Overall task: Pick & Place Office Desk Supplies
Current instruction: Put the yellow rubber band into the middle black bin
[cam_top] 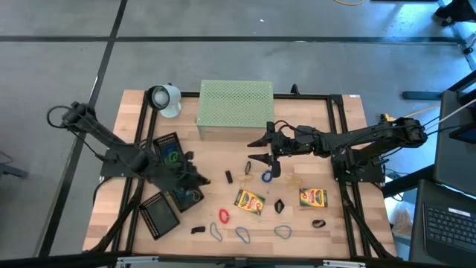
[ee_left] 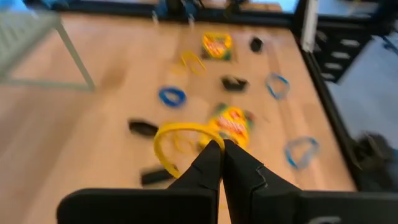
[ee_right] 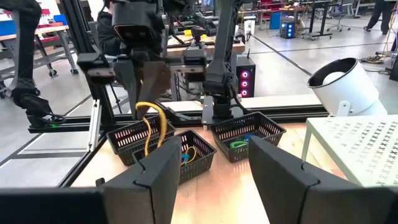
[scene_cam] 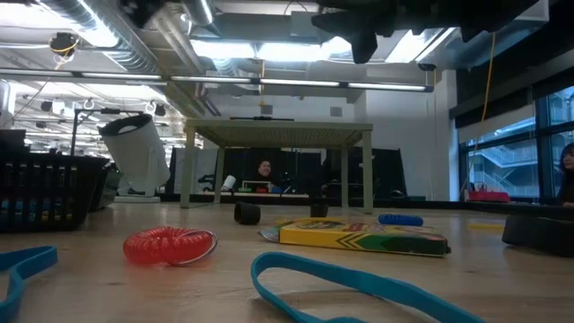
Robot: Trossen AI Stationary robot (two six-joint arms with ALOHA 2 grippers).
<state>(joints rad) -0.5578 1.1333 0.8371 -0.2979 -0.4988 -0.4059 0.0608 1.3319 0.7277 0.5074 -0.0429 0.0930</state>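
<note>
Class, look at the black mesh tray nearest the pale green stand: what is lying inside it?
Inside the tray lies a green rubber band, with something blue beside it. The left arm hangs over one edge, so that side of the floor is hidden. The right wrist view shows the same green band.

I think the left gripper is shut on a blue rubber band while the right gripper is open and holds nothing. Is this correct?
Not quite: the band is yellow, not blue. The left wrist view shows the left gripper shut on a yellow rubber band, and the right wrist view shows it hanging there too. The rest stands: the right gripper is open and holds nothing.
</note>
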